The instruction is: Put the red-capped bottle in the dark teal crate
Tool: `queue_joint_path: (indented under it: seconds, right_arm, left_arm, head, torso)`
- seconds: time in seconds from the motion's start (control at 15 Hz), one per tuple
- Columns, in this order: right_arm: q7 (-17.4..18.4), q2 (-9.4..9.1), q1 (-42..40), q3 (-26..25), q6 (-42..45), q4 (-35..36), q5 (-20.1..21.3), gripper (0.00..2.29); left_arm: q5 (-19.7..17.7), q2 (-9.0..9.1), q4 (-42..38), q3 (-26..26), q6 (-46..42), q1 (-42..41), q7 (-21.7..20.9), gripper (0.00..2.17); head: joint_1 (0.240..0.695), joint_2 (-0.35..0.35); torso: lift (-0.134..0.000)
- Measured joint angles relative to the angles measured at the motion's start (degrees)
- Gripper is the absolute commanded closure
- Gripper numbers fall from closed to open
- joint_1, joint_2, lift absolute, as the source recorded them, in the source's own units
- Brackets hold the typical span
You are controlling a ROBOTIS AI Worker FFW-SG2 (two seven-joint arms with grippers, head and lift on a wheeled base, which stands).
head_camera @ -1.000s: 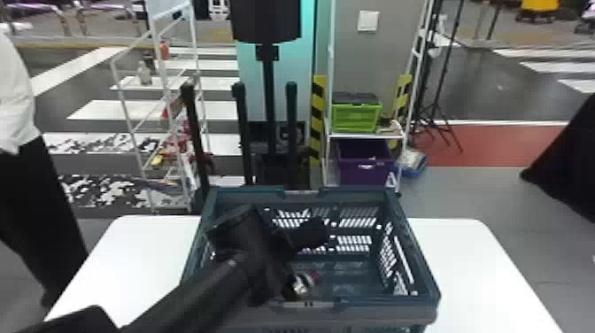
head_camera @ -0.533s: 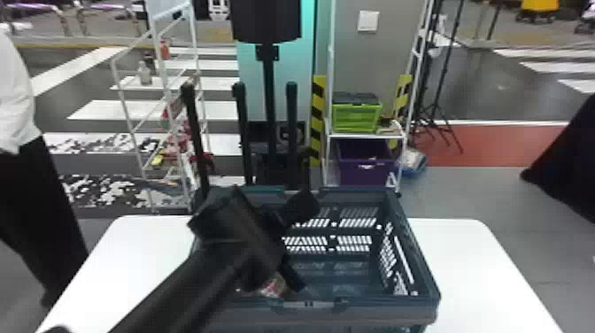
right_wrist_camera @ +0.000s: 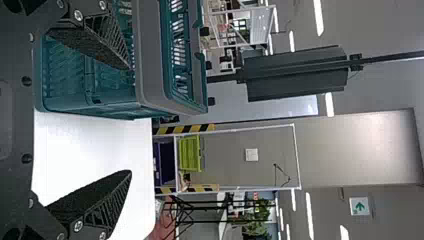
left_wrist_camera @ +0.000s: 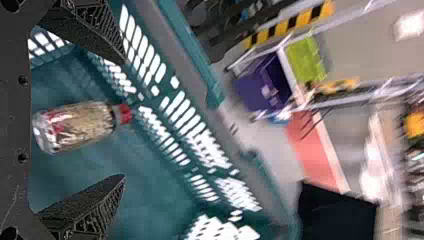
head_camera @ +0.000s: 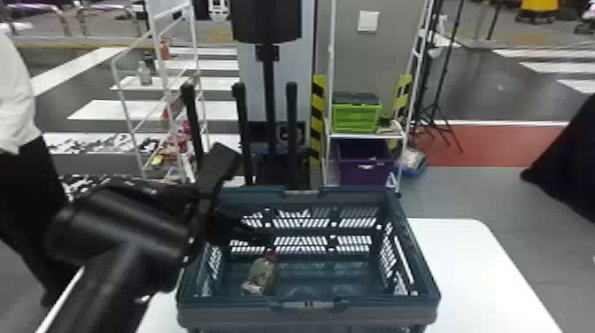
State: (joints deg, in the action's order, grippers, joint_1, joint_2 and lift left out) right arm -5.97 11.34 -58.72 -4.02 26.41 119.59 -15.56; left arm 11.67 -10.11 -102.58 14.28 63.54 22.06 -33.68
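My left gripper (head_camera: 241, 199) is over the left wall of the dark teal crate (head_camera: 310, 304). In the left wrist view that gripper (left_wrist_camera: 124, 120) stands open, with the red-capped bottle (left_wrist_camera: 80, 125) seen between its fingers but not held. The bottle (head_camera: 260, 274) lies tilted inside the crate's left part, red cap toward the far wall. My right gripper (right_wrist_camera: 131, 117) is open and holds nothing, with the crate (right_wrist_camera: 150, 60) beyond it in the right wrist view.
A white table (head_camera: 469, 265) carries the crate and extends to its right. Behind stand a white rack (head_camera: 365, 136) with a green box (head_camera: 356, 117) and a purple bin (head_camera: 365, 164), and a white wire shelf (head_camera: 161, 84) farther left.
The left arm has pulled back up and to the left from over the crate. The bottle, earlier at the gripper near the crate's front wall, is now let go inside the crate.
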Motion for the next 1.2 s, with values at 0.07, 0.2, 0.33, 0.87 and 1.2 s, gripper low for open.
queue_joint_path:
  seconds: [0.07,0.2,0.33,0.87,1.2]
  right_arm:
    - [0.00,0.00,-0.05,-0.02,-0.01,0.01,0.00,0.15]
    - [0.00,0.00,-0.06,-0.03,-0.01,-0.04,0.00,0.15]
    - [0.00,0.05,0.11,-0.03,-0.01,-0.08,0.07,0.15]
    - [0.00,0.88,0.78,0.13,-1.97,0.14,0.15,0.15]
    - [0.00,1.75,0.66,0.15,-2.12,0.53,-0.04,0.15]
  left_arm:
    - [-2.35,-0.15,-4.65,-3.11,0.02,-2.98,2.50,0.08]
    - [-5.48,-0.52,-13.76,-7.78,-0.21,-9.58,7.67,0.08]
    - [-8.75,-0.37,-22.75,-12.01,-4.63,-18.52,14.63,0.08]
    - [-14.44,6.65,-31.99,-18.43,-53.67,-58.46,32.18,0.08]
    - [-9.95,7.52,-23.37,-12.29,-72.05,-68.42,44.70,0.08]
  head:
    - [0.499,0.000]
    - [0.499,0.000]
    - [0.499,0.000]
    - [0.499,0.000]
    - [0.499,0.000]
  torso:
    - [0.000]
    - [0.000]
    - [0.000]
    - [0.000]
    - [0.000]
